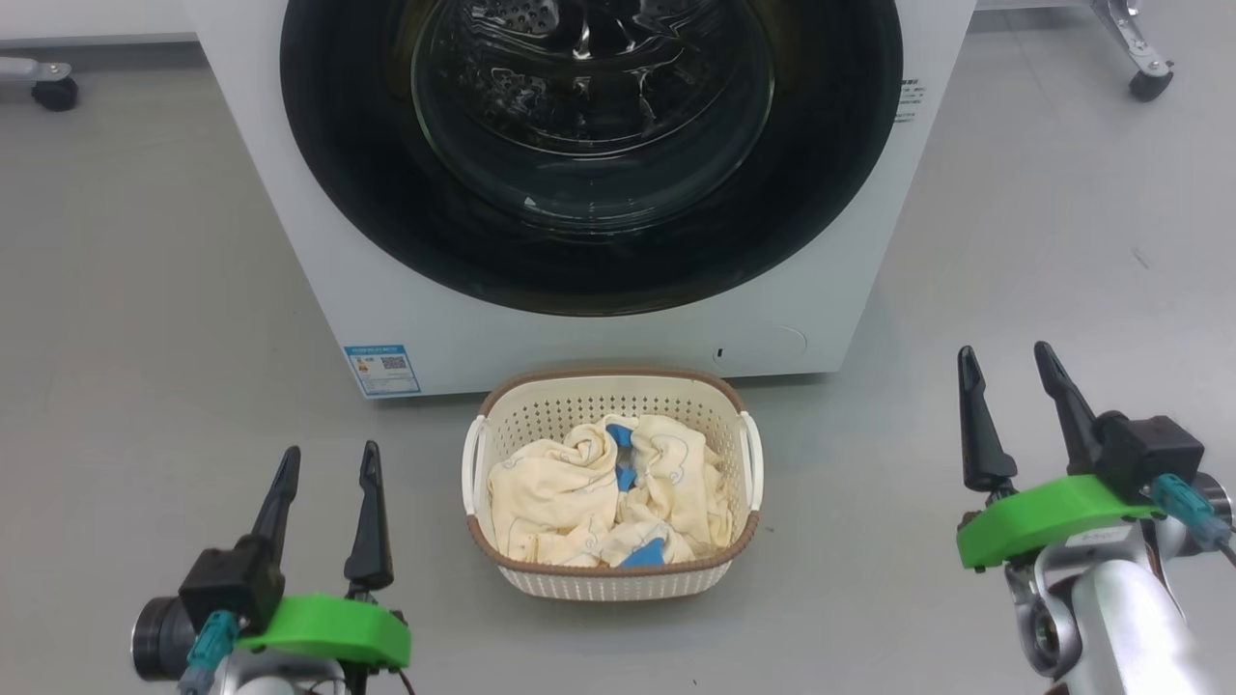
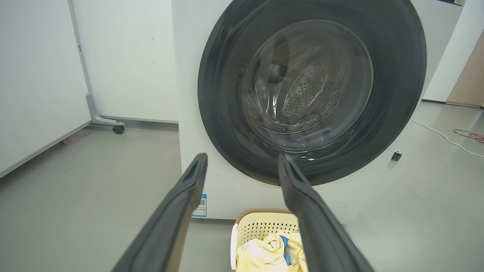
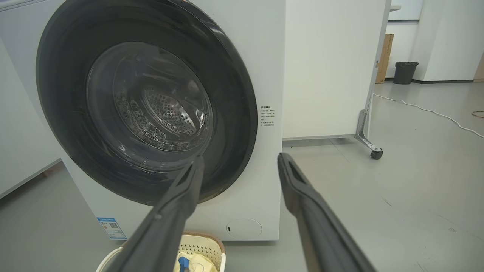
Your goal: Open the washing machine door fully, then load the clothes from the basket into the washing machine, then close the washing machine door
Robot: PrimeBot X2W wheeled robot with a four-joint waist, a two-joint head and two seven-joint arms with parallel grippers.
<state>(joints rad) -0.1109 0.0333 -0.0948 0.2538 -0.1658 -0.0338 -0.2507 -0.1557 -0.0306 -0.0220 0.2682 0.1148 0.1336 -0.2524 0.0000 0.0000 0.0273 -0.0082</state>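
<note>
The white washing machine [image 1: 319, 270] stands straight ahead, its round black-ringed door [image 1: 830, 193] shut flat against the front, steel drum visible through the glass. On the floor before it sits the cream basket [image 1: 618, 574] holding the pale yellow clothes [image 1: 560, 497] with blue patches. My left gripper [image 1: 330, 461] is open at the lower left, left of the basket and apart from it. At the lower right, my right gripper [image 1: 1006, 359] is open too, well right of the basket. The door [image 2: 219, 75], the basket [image 2: 261, 226] and the clothes [image 2: 261, 253] also show in the left wrist view, the door [image 3: 242, 113] in the right.
Grey floor [image 1: 145, 290] spreads on both sides of the machine. Wheeled stand feet sit at the far left [image 1: 53, 92] and far right [image 1: 1149, 82]. A white partition on casters [image 3: 376, 153], a cable [image 3: 435, 113] and a black bin [image 3: 405, 71] lie to the right.
</note>
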